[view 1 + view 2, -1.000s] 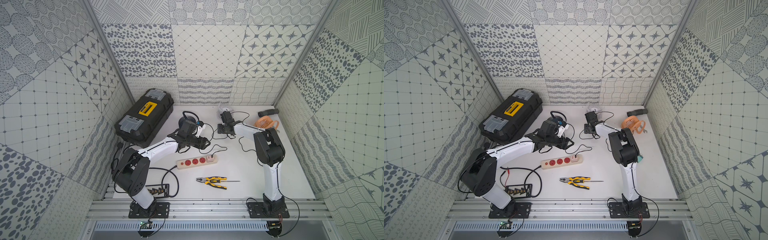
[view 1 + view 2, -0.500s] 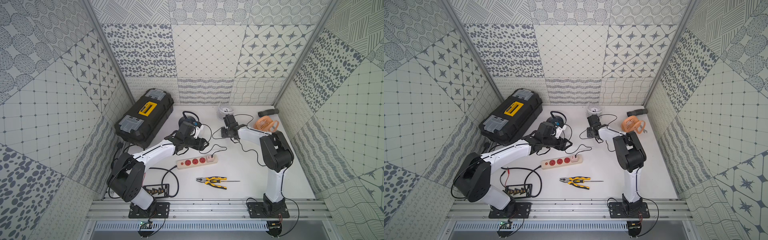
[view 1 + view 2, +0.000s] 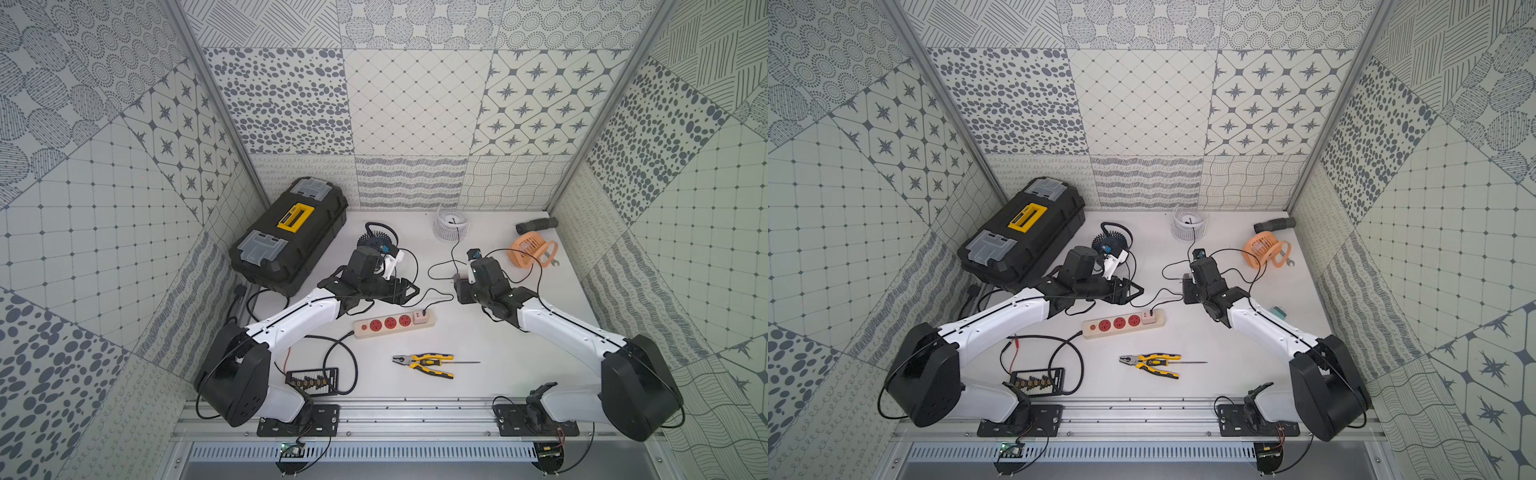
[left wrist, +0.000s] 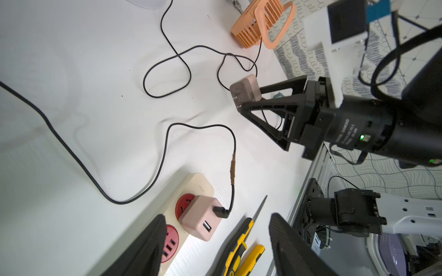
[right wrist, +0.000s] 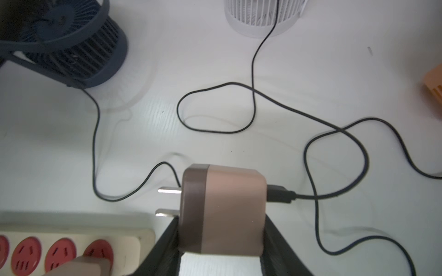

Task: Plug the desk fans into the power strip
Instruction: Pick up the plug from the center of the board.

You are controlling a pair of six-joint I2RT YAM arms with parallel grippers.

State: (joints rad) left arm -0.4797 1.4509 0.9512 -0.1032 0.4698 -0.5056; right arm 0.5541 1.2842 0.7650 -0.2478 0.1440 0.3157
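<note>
Since a second ago the right arm has risen and drawn back from its low, outstretched reach, and its elbow is now folded out to the right. That carries the right gripper nearer the power strip, while the left arm has hardly shifted.

From where I stand, the biggest thing is the black hard-plastic toolbox at the back left. It has grey latches and a yellow handle whose label is too small to read.

The left gripper hangs spread apart and empty just behind the strip. The strip, a smooth cream bar with round red sockets, lies flat mid-table between the arms. Faint print near its end is unreadable.

Three ribbed fans stand behind: a dark blue fan, a white fan and an orange fan. Yellow-handled pliers lie in front of the strip.

The right gripper is clamped on a matte pink plug, a rounded cube with two bare flat metal prongs. It is held near the strip's end, apart from it. Its thin black cable trails in loops, and I cannot tell which fan it feeds. A second pink plug sits in the end socket.
</note>
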